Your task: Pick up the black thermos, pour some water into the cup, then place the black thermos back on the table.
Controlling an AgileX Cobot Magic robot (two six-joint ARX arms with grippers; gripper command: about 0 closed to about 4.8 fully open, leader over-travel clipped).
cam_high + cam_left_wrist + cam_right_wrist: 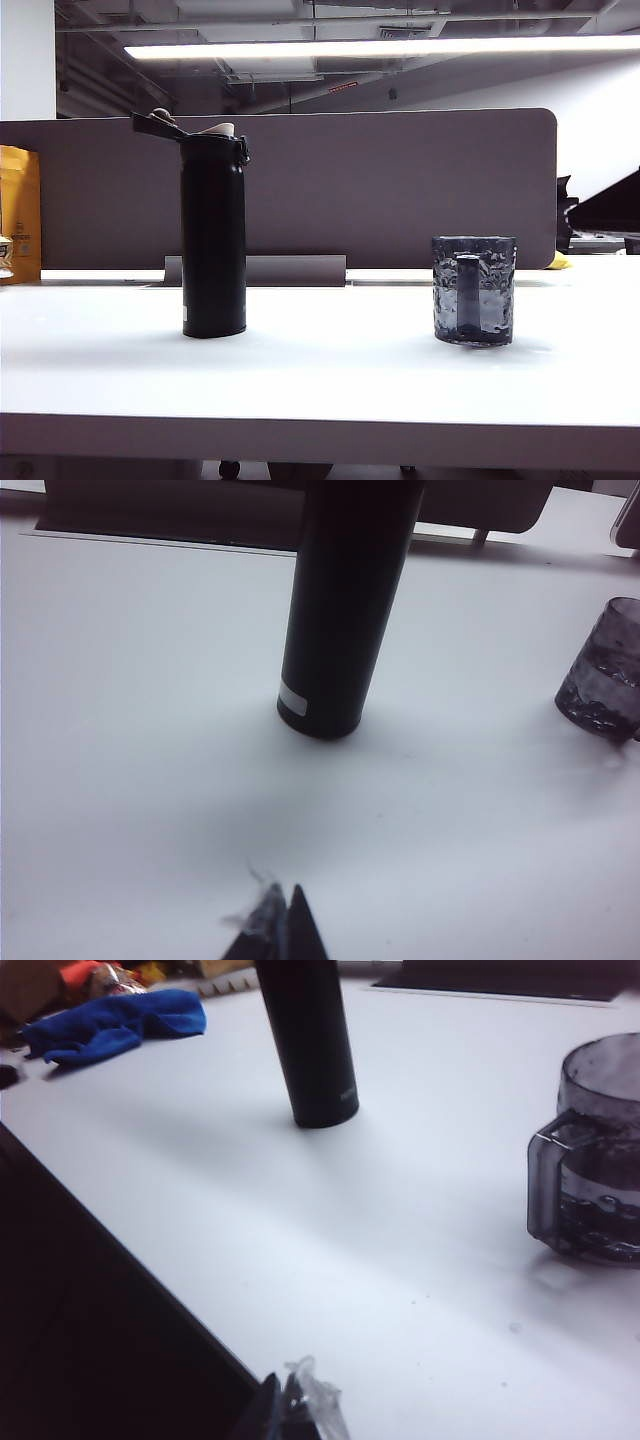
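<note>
The black thermos (213,235) is standing upright left of the cup (474,290) on the bench (320,375); left gripper (278,930) and right gripper (285,1410) are hovering near, fingers pressed together, the left empty, the right with a bit of clear plastic at its fingertips.

Behind the work area you see a grey-brown partition panel (400,190) with rounded corners. At the far left stands a yellow box (18,212). A crumpled blue cloth (115,1024) lies near the edge, with some colourful items (110,975) just behind it.

Open-plan office: white desk (320,380), grey-brown partition panel (400,190), exposed ceiling with strip light (380,47).
</note>
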